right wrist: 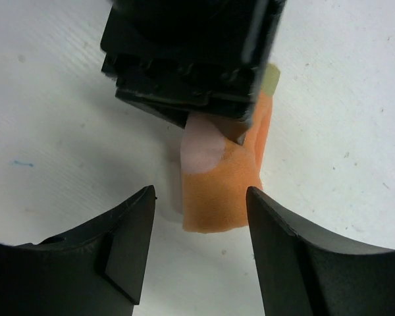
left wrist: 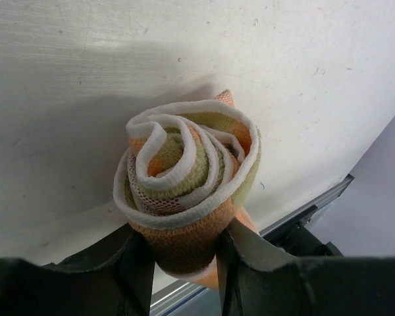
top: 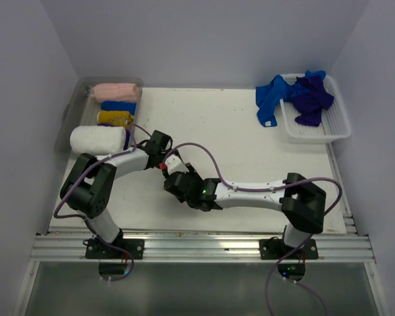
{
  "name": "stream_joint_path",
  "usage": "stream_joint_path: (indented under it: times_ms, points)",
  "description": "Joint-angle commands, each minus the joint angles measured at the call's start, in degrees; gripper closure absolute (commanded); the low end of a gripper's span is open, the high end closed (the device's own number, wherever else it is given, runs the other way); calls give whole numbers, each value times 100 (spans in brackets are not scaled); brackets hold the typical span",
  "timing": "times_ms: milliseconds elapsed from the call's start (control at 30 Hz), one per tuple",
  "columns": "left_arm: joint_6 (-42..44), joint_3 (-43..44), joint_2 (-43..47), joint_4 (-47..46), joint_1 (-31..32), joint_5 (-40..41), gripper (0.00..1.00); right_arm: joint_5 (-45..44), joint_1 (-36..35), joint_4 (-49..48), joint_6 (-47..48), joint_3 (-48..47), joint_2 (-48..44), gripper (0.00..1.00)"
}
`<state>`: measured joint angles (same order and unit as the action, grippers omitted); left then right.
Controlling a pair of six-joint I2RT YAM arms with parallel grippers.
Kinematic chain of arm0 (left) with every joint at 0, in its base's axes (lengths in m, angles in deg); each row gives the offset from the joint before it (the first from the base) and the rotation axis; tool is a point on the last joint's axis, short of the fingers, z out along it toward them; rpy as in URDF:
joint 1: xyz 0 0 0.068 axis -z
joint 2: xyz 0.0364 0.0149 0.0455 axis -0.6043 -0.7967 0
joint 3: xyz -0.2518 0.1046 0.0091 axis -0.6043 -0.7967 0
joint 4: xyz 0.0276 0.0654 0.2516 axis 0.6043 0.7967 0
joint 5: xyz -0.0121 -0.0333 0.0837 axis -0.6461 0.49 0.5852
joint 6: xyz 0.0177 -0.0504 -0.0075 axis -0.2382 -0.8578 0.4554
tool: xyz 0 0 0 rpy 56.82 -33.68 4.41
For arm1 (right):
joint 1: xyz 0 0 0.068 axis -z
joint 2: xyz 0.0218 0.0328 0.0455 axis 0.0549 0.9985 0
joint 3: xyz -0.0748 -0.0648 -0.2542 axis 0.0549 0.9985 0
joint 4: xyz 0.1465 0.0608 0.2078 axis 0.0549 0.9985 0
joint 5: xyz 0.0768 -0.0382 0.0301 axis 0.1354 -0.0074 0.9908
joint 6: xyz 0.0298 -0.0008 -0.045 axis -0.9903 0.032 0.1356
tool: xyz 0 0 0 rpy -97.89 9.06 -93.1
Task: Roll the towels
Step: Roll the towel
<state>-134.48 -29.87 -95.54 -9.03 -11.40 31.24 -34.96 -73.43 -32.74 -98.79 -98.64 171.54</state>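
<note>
Currently I'm holding the rolled orange towel (left wrist: 184, 172) in the left gripper (left wrist: 184, 263) over the worktop (top: 237, 131), right gripper (right wrist: 201, 227) gaping wide at its end, and I'm risking the narrowly pinched coil springing open.

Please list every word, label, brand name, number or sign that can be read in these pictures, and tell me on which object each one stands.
Readable text: none in any view.
Yellow roll in the clear bin: dark marks, too small to read.
Blue streak on the table: a stain-like mark, not a letter.
Rolled orange towel: only woven stripes, no label visible.
</note>
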Motion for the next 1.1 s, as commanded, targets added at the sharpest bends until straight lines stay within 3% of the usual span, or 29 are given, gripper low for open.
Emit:
stream_joint_path:
  times_ms: [0,300,400,467,567,667,700,733,867,1000,1067]
  points:
    - [185,110,-119,320,-3,228,60,-1045,-267,414,668,-326,487,39]
    - [229,154,-75,417,-3,219,57,-1589,-364,414,643,-449,1453,43]
    - [299,154,4,408,-3,219,55,-1774,-355,423,546,-449,1446,52]
    - [361,145,57,373,-12,210,50,-1408,-241,231,449,-292,1253,61]
    - [510,163,92,408,-29,149,39,-722,57,-269,273,130,691,69]
    - [546,137,110,373,-38,105,17,183,444,-638,45,473,260,76]
    - [537,93,153,338,-38,96,3,499,593,-719,-34,622,181,76]
    - [519,66,171,268,-38,70,1,676,673,-789,-78,684,119,76]
    - [493,22,215,241,-38,52,1,1336,937,-1176,-245,974,-206,76]
    - [388,-30,233,144,-38,17,13,1828,1183,-1352,-491,1159,-303,76]
    - [309,-74,268,4,-29,-88,14,2152,1262,-1501,-597,1220,-330,76]
